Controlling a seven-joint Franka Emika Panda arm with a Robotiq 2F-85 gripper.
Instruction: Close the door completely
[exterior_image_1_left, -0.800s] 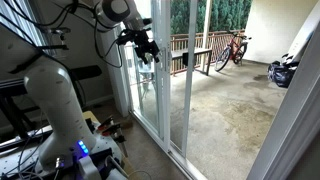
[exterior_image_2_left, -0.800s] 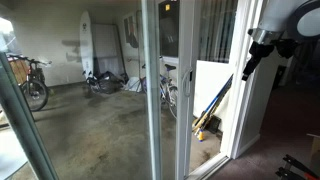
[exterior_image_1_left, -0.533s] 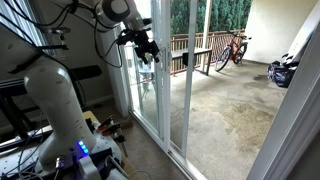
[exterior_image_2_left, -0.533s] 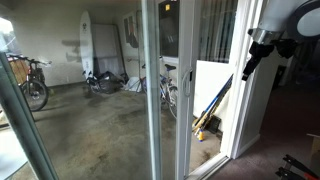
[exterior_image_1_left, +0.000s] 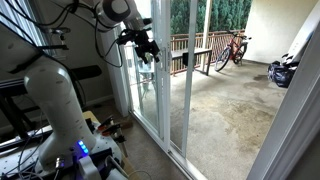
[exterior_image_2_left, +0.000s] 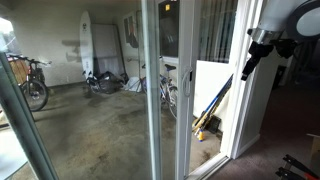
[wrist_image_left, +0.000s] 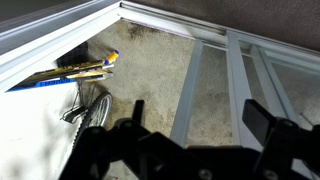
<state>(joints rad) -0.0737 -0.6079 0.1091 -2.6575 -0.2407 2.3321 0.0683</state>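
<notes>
While nothing has shifted, fingers (wrist_image_left: 262, 120) apart, door (exterior_image_1_left: 150, 100) still ajar

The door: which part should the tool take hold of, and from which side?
On the door, probably the pull handle on its narrow white upright frame: the flat glass offers no hold. Come from the room side, where the open tool is, and straddle that handle.

The arm (exterior_image_1_left: 55, 90) is gleaming white, a blue light (exterior_image_1_left: 82, 150) glowing at seven o'clock. The gripper (exterior_image_1_left: 148, 52) is showing black. The door (exterior_image_1_left: 163, 85) is running a white frame round clear glass. At one o'clock a bike (exterior_image_1_left: 235, 47) is showing red and foliage (exterior_image_1_left: 215, 15) green; the floor (exterior_image_1_left: 225, 115) is lying mottled grey. In the wrist view, blue and yellow poles (wrist_image_left: 75, 72) are showing at ten o'clock.
</notes>
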